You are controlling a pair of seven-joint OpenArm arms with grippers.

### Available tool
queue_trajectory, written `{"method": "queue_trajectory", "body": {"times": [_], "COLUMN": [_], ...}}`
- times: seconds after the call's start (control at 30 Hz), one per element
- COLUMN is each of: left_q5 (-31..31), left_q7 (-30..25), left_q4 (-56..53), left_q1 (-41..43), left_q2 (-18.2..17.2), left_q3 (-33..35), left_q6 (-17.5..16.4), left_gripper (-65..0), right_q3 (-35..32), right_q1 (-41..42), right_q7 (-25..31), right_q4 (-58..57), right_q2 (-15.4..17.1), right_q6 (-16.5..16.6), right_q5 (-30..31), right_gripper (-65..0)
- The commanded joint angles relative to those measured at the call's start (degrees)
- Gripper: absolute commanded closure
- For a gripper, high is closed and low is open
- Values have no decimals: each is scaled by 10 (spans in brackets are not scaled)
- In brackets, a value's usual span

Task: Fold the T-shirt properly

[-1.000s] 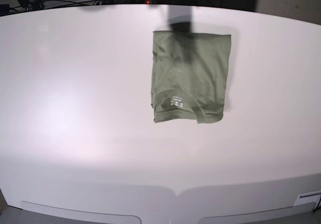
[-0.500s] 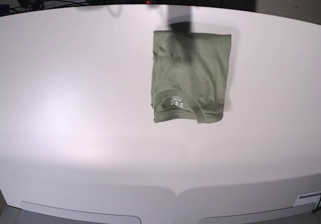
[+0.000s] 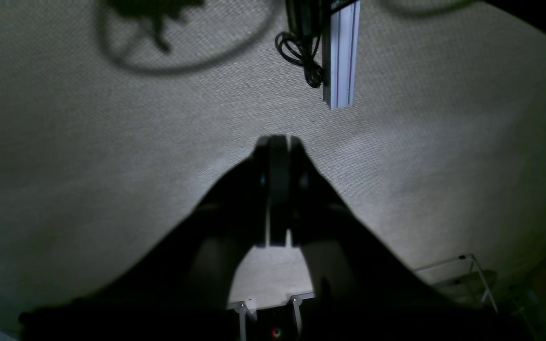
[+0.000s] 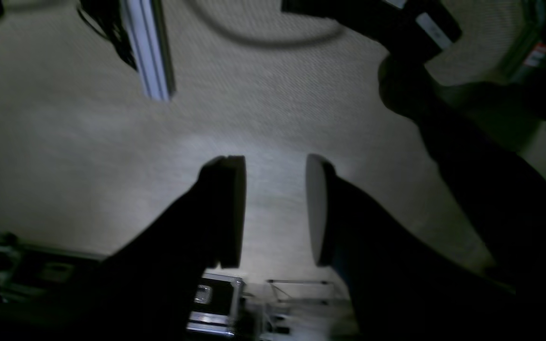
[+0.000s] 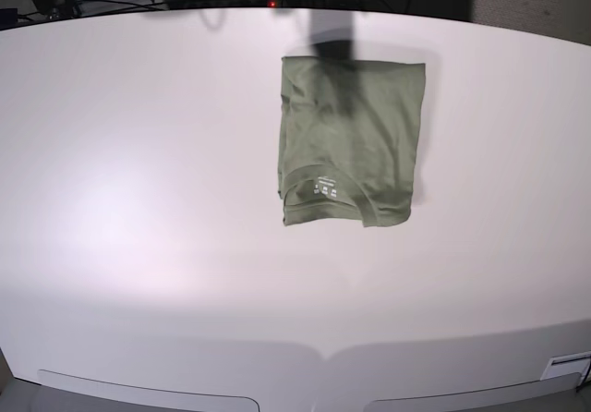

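The T-shirt lies folded into a neat rectangle on my white worktop, toward the far edge, collar and white label facing the near side. My left tool is pressed closed on nothing; my right tool stands parted and empty. Both hang over carpet, off the worktop. Bare worktop surrounds the shirt on all sides.

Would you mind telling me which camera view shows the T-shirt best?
The base view shows it best: the T-shirt lies folded into a rectangle on the white table, collar and label facing the camera. Neither wrist view shows it; each sees only its own gripper over carpet, the left gripper shut and the right gripper open.
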Motion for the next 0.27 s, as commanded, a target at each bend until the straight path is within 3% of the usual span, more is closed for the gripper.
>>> {"method": "queue_trajectory", "body": {"times": [0.0, 0.23], "left_q5": [4, 97], "left_q7": [2, -6], "left_q4": [0, 34], "left_q1": [6, 3], "left_q2": [-5, 2], "left_q3": [0, 1], "left_q6": [0, 0], "left_gripper": [0, 0], "right_q3": [0, 0], "right_q1": [0, 2], "right_q7": [-1, 55], "right_q4": [1, 26], "right_q2": [7, 7], "right_q6": [0, 0], "right_q5": [3, 4], "right_gripper": [-204, -204]}}
